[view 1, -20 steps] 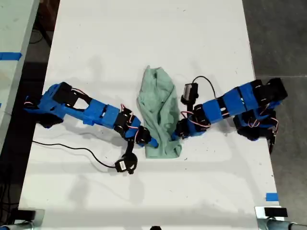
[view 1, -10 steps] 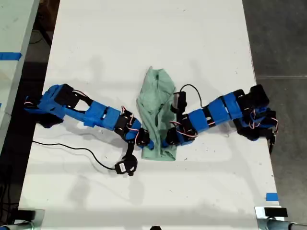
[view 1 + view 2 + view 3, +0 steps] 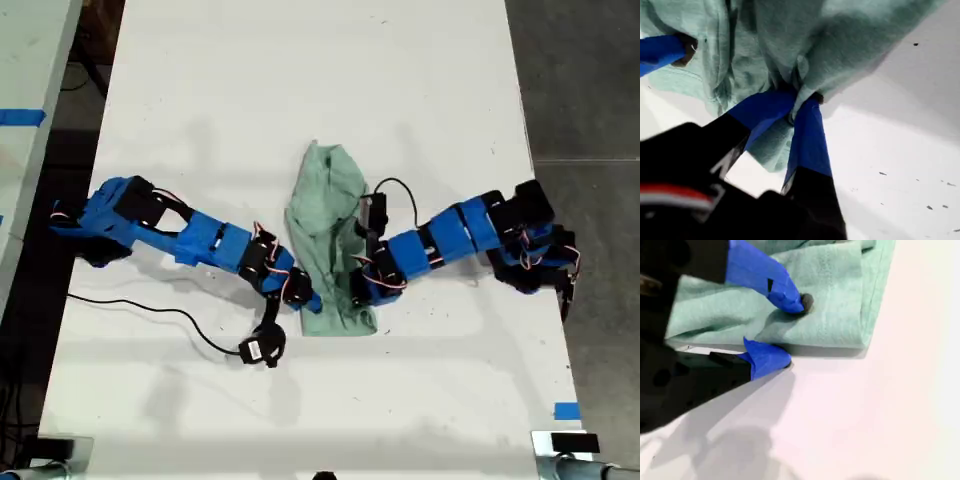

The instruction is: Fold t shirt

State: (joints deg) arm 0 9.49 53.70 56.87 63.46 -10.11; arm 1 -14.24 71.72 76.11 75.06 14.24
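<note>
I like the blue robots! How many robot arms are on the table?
2. One arm reaches in from the exterior view's left, the other arm from its right. Both meet at the t shirt in the middle.

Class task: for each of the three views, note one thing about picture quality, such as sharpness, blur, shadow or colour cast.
Exterior view: sharp, evenly lit, soft arm shadows on the white table. First wrist view: t shirt fairly clear, gripper body in the foreground blurred and dark. Second wrist view: table looks pinkish, a grey shadow lies beneath my second gripper.
</note>
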